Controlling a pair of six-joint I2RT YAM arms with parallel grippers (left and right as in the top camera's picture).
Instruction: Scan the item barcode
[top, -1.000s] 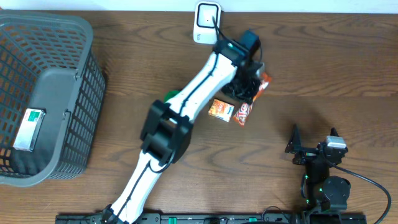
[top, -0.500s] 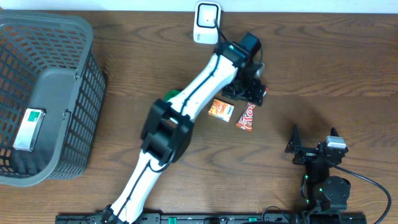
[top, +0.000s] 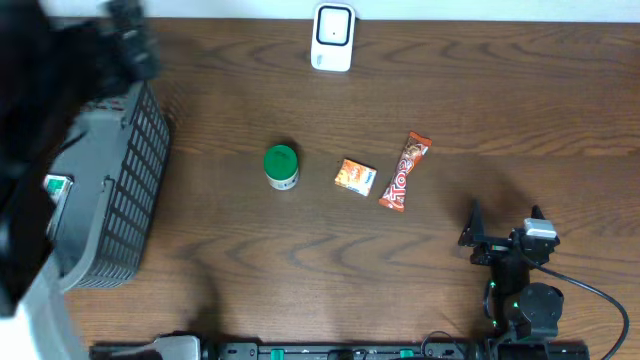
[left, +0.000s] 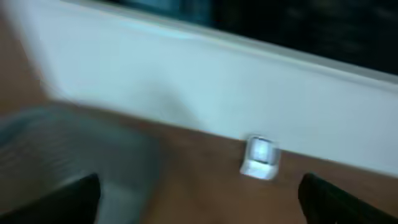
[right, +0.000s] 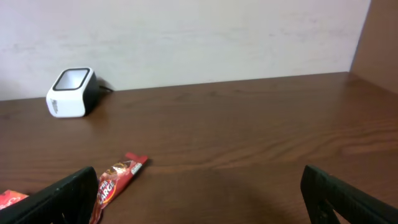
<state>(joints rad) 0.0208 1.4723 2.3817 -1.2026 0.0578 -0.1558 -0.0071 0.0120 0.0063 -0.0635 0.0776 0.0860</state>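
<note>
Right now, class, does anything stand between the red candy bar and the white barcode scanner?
Nothing visible does. Only bare tabletop lies between the candy bar and the scanner; the orange packet and green tub sit off to one side.

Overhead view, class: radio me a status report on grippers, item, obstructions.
Left gripper open, empty, near the basket. Right gripper open, parked. Candy bar flat on the table, ungripped. Nothing between it and the scanner.
</note>
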